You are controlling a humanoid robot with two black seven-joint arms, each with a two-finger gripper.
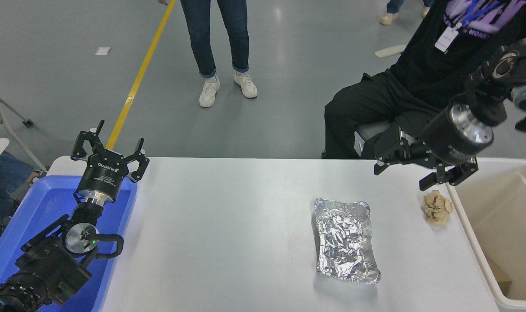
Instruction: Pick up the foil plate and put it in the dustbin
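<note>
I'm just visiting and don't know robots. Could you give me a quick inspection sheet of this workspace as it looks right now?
Surface: white table, flat, no spills seen.
Job's things: foil plate lying on the table, untouched; dustbin at the table's right end.
Clutter: crumpled paper ball between plate and bin; blue tub at the left end.
Grippers: right gripper open, in the air above the table's far right; left gripper open, parked over the tub.
Cables: short black cable on the left arm.
Surroundings: seated person and standing person beyond the table.
</note>
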